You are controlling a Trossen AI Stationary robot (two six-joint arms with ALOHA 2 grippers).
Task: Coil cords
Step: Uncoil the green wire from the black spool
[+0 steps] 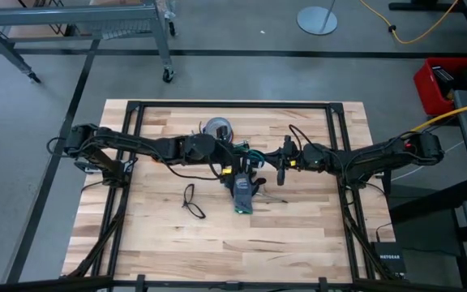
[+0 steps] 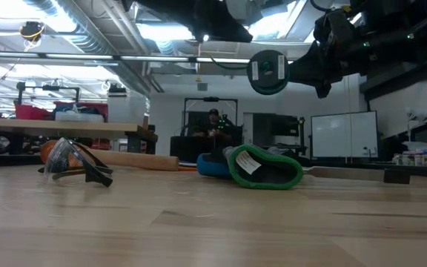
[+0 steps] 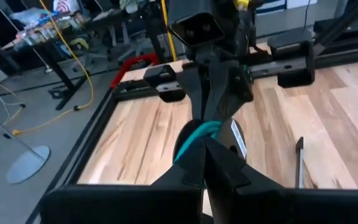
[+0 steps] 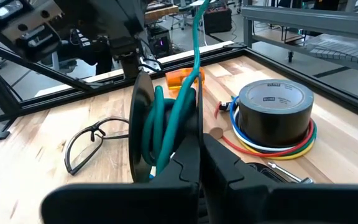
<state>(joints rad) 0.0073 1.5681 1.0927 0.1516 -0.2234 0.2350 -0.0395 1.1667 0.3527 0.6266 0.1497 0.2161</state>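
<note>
A small round black disc wound with teal cord hangs in the air over the table's middle; the low view shows its labelled face. My right gripper is shut on it. A strand of the teal cord runs up from the disc. My left gripper, coming from the table's left, is shut at the teal cord right beside the disc. No loose dark loop of cord shows. My left gripper has its shut fingertips against the teal cord at the disc's edge. The fingers hide the place of contact, so I cannot tell whether the cord lies between them. My right gripper pinches the disc's rim between its two fingers, coming level from the table's right. The disc stands on edge, lifted clear of the table.
A black-and-green work glove lies under the grippers. Safety glasses lie to its left. A black tape roll ringed by red, blue and yellow cables stands at the far middle, with an orange object beside it. Bare wood lies near.
</note>
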